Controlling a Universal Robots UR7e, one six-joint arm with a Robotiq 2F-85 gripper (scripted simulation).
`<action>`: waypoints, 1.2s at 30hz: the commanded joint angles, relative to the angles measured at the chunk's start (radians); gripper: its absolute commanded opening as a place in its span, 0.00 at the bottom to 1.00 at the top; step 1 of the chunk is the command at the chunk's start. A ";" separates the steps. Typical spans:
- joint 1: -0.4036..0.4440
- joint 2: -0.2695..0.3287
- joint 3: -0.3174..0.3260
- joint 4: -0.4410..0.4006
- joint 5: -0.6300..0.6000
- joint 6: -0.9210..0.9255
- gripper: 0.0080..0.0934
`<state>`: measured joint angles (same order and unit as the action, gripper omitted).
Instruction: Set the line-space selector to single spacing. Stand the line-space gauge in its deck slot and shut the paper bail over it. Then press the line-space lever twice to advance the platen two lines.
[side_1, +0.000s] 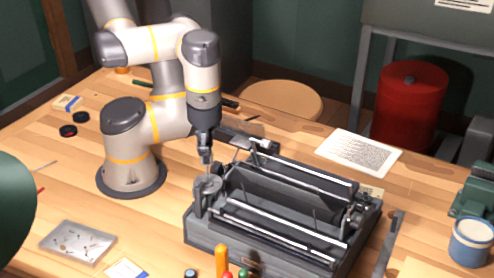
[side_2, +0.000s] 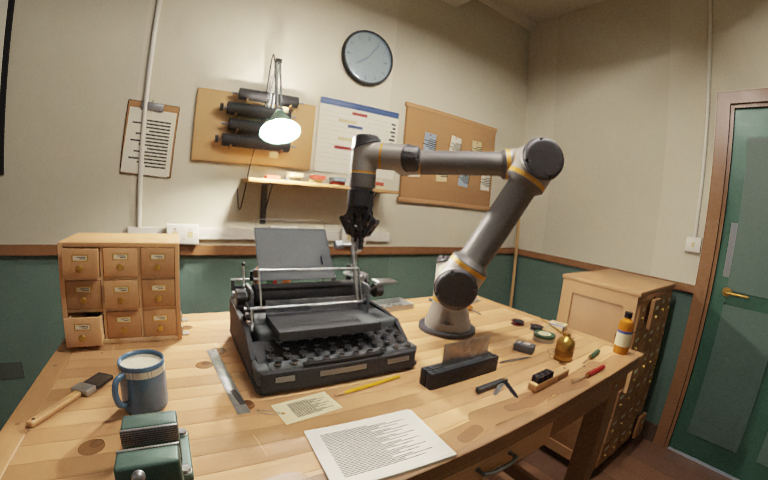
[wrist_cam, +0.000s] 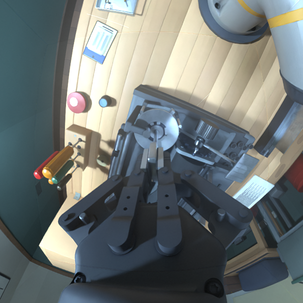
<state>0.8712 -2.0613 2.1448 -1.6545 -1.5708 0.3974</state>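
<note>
The line-space gauge, a thin upright metal strip, is gripped at its top by my gripper, which is closed on it. It stands over the end of the typewriter nearest the arm's base, above the round platen knob. From across the bench the gauge reaches down from my gripper to the carriage. Whether its foot sits in the deck slot is hidden. The paper bail lies along the platen. The line-space lever juts up at the carriage end by the arm.
A parts tray lies on the bench corner by the arm's base. A black block lies beside the keyboard. Screwdriver handles stand in a rack near the typewriter. A mug and ruler lie at its far side.
</note>
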 joint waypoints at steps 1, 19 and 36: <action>0.000 0.000 0.000 -0.001 0.000 0.061 0.00; 0.000 0.000 0.000 -0.001 0.000 0.504 0.00; 0.000 0.000 0.000 -0.001 0.000 0.504 0.32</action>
<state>0.8712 -2.0611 2.1449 -1.6546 -1.5708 0.9012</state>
